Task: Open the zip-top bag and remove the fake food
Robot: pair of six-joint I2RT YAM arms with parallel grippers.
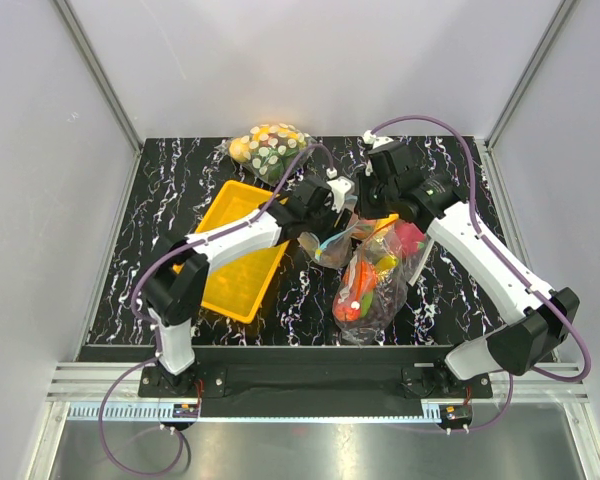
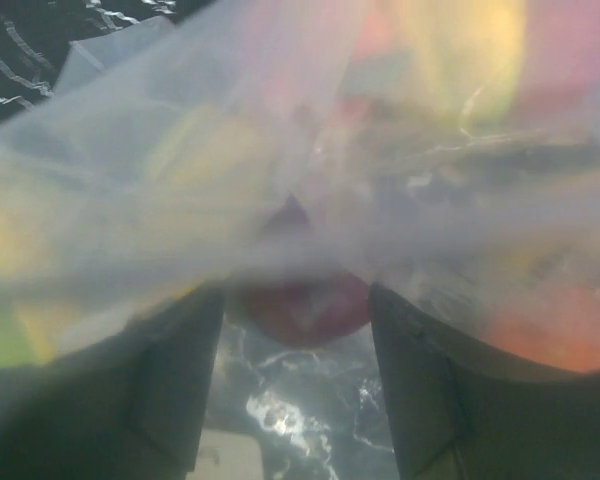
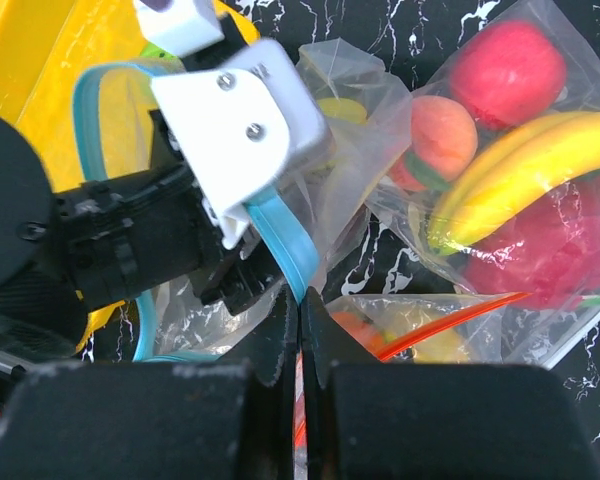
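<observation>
The zip-top bag lies mid-table, clear with a blue zip strip. My right gripper is shut on that strip at the mouth's near edge. The strip loops round my left gripper, which reaches into the open mouth. In the left wrist view, through blurred film, a dark red round fruit shows just beyond the left gripper's open fingertips, between them. A yellow-green piece shows inside the bag.
A larger clear bag of red and orange fruit and a banana lies right beside the zip-top bag, partly under my right arm. A yellow bin sits on the left. A dotted bag rests at the back edge.
</observation>
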